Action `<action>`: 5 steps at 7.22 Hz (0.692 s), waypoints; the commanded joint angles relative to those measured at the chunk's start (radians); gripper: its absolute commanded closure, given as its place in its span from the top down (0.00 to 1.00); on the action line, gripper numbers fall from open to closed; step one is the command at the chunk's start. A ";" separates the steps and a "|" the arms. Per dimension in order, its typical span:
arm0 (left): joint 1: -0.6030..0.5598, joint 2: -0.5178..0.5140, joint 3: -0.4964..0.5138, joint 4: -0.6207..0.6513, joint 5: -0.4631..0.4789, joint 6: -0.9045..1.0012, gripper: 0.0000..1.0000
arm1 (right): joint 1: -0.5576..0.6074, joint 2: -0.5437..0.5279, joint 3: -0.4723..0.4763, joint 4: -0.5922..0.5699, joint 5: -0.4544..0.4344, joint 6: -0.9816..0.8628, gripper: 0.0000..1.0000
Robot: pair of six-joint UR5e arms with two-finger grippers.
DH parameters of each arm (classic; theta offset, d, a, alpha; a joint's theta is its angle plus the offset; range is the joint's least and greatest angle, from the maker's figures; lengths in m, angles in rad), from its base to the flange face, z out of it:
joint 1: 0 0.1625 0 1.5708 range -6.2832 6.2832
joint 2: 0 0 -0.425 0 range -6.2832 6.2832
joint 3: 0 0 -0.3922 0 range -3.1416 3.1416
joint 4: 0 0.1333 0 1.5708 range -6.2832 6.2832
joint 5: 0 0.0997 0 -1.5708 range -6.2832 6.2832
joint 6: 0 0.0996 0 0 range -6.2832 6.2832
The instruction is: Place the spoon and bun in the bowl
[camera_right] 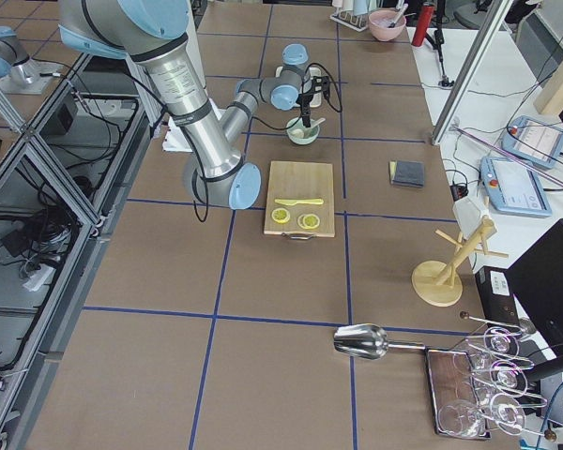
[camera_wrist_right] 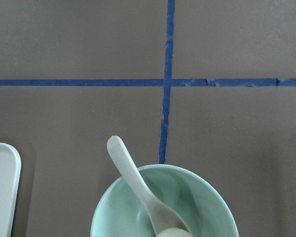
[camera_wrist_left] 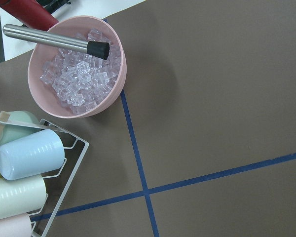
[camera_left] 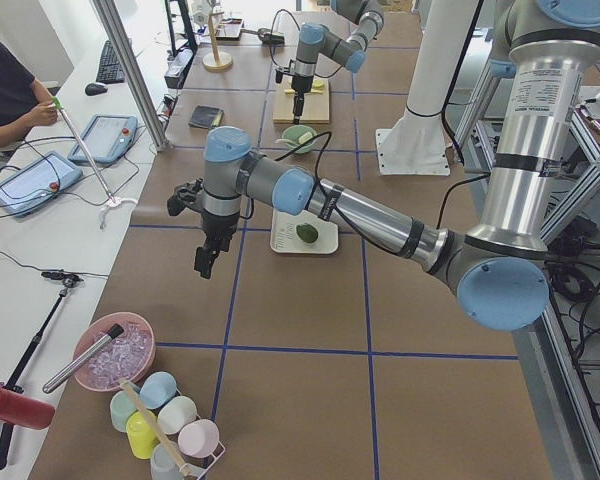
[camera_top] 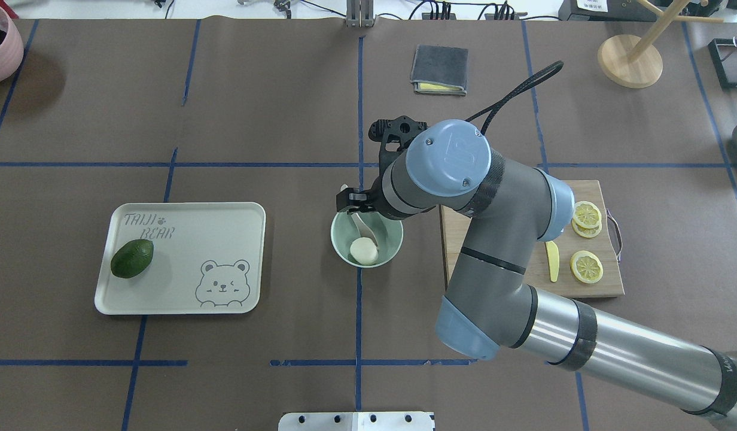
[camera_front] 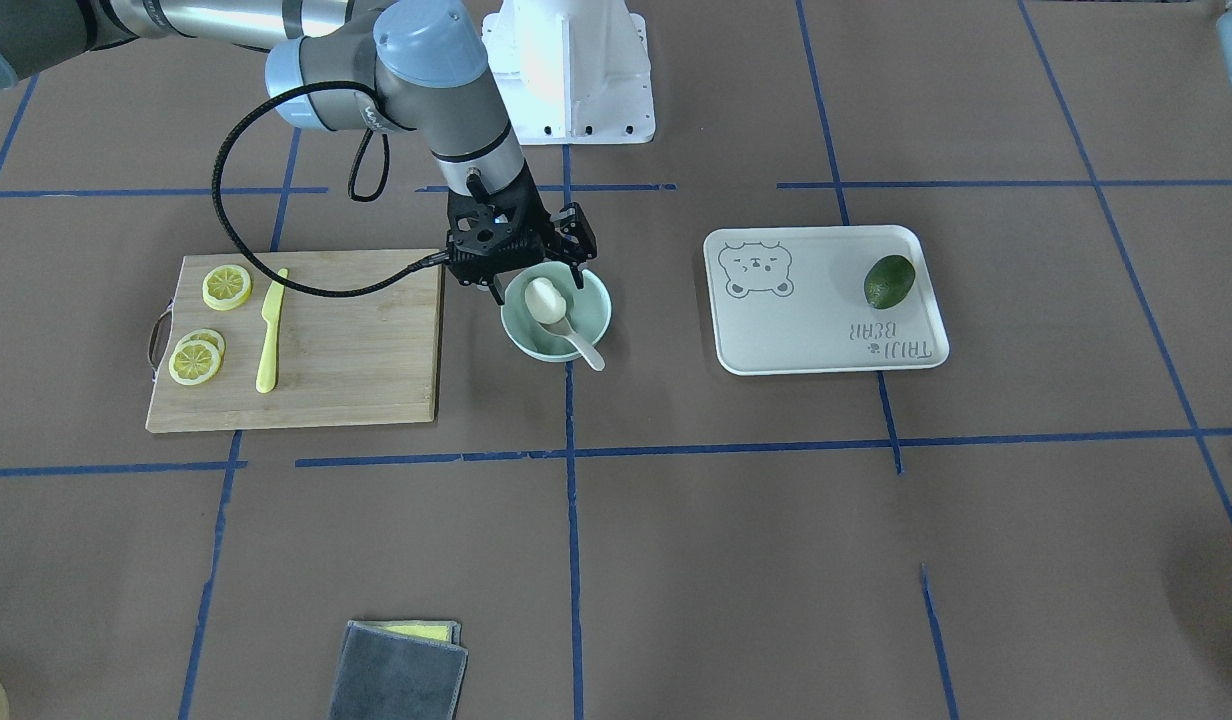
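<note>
The pale mint-green bowl stands at the table's middle on a blue tape line. The white bun lies inside it. The white spoon rests in the bowl with its handle sticking out over the rim. My right gripper hovers above the bowl's middle, open and empty. In the right wrist view the bowl, the spoon and a sliver of the bun show below. My left gripper hangs above the table far from the bowl; it is open and empty.
A wooden cutting board with lemon slices and a yellow knife lies beside the bowl. A white bear-print tray holds a green fruit. A grey cloth lies at the operators' edge. A pink bowl of ice sits under the left wrist.
</note>
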 commanded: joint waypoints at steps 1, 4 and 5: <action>0.000 0.000 0.002 0.000 0.000 0.000 1.00 | 0.005 0.006 0.000 0.000 0.001 0.005 1.00; -0.040 0.002 0.060 0.000 -0.099 0.018 1.00 | 0.073 -0.009 0.006 -0.028 0.022 -0.020 1.00; -0.064 0.005 0.121 0.000 -0.181 0.090 1.00 | 0.116 -0.014 0.014 -0.060 0.071 -0.047 1.00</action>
